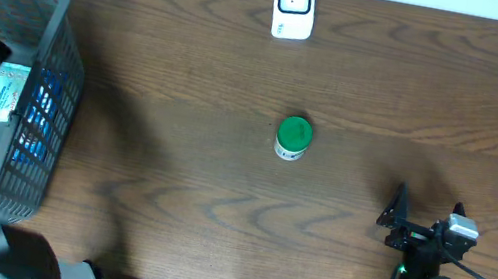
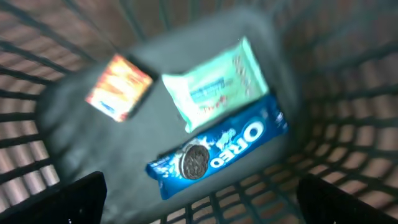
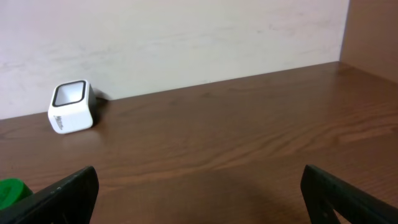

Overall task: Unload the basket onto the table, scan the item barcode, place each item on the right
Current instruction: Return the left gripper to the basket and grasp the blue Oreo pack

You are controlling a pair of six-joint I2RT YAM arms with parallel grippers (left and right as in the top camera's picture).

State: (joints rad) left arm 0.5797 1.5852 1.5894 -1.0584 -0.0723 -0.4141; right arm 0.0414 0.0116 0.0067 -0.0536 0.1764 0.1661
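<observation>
**Left gripper** (image 2: 200, 186): the jaws stand spread to their full width and hold nothing. They hang over the basket (image 2: 348, 106), pointing down into it.
- Directly below the jaws a blue biscuit packet (image 2: 217, 152) lies flat on the basket floor. No barcode shows on its upper face.
- Just beyond it, touching its far edge, lies a pale green wipes packet (image 2: 217, 84).
- Left of that, apart from both, lies a small orange box (image 2: 119, 87).
- This view is blurred, but the large OREO print on the blue packet can be read.

**Right gripper** (image 3: 199, 183): the jaws are likewise fully apart and empty, low over the table (image 3: 249, 143).
- Ahead and to the left of these jaws a green-lidded jar (image 1: 293, 137) stands upright and alone.
- Farther ahead on the same side, close to the wall (image 3: 186, 43), sits the white scanner (image 3: 71, 107).

**Progress:** no item is in either grip and none is at the scanner, so I judge the scan not yet done. The left arm's position suggests the item will come from the basket, though the jar cannot be ruled out. What is left is to close on an item, lift it out, carry it to the scanner and present its barcode.

**Obstructions:**
- The basket walls rise on all sides of the left jaws.
- The packets lie flat and offer little edge to grip.
- The jar stands clear of the path between the right jaws and the scanner.
</observation>
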